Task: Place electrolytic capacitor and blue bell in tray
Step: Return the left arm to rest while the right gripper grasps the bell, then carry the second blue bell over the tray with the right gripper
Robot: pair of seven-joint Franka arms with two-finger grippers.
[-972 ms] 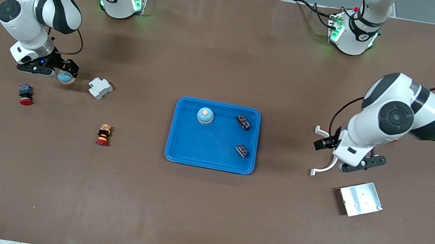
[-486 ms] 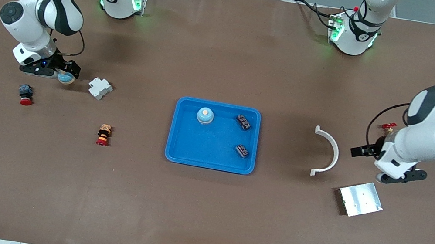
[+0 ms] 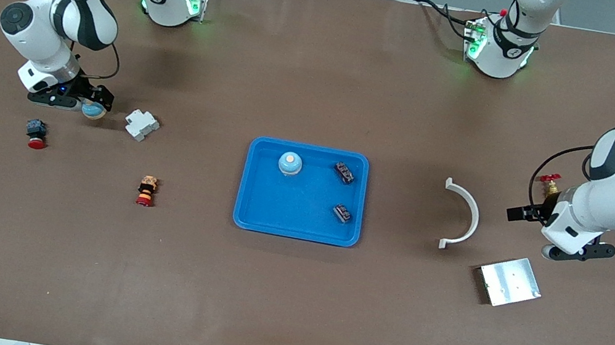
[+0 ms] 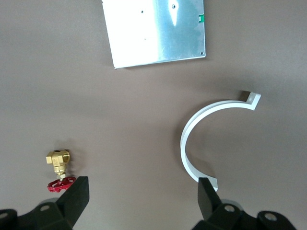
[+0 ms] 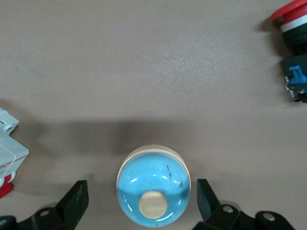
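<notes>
The blue tray [image 3: 250,213] lies mid-table. One blue bell [image 3: 289,163] stands in it, along with two small dark components [image 3: 344,172] [image 3: 342,212]. I cannot tell whether either is the electrolytic capacitor. A second blue bell [image 3: 93,110] [image 5: 153,189] stands on the table toward the right arm's end. My right gripper [image 3: 86,105] [image 5: 142,203] is open around it, a finger [image 5: 76,199] on each side with gaps to the dome. My left gripper [image 3: 547,234] [image 4: 142,201] is open over bare table and holds nothing.
A brass valve [image 3: 548,184] [image 4: 58,167], a white curved piece [image 3: 466,214] [image 4: 211,136] and a silver plate [image 3: 510,281] [image 4: 156,31] lie near the left gripper. A white block [image 3: 140,124], a red button switch [image 3: 36,133] [image 5: 293,43] and an orange-red button [image 3: 146,190] lie near the right gripper.
The left arm has swung away from the white curved piece toward its own end of the table, uncovering the piece and the valve. The right arm has barely shifted.
</notes>
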